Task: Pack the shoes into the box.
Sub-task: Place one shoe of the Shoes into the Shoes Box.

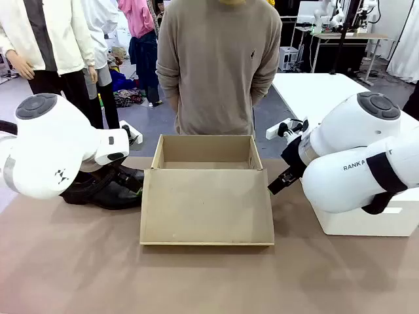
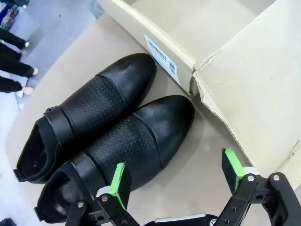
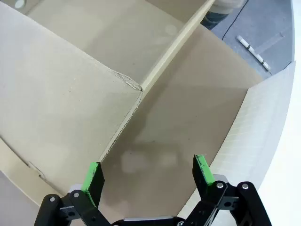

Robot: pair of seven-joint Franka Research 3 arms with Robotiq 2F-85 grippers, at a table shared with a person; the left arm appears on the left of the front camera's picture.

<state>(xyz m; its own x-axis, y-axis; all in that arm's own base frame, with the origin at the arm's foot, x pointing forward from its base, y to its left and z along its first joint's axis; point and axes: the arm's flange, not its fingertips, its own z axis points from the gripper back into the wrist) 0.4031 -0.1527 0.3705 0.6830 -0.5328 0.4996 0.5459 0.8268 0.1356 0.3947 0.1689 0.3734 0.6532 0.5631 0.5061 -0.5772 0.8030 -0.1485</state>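
Front view, shoes (image 1: 111, 193) half hidden, toes seemingly toward box (image 1: 204, 152)

Brown tabletop (image 1: 196, 281), matte, foreground. Grey floor (image 1: 147, 121) beyond. White table (image 1: 321, 88) stood at right; a further desk (image 1: 347, 38) behind it. Heap of coloured clothing (image 1: 127, 97) lay on the floor, left.

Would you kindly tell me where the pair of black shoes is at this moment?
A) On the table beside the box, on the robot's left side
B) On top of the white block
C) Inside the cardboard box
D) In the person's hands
A: the shoes lie side by side on the table, just outside the open box, with their toes pointing towards its corner.
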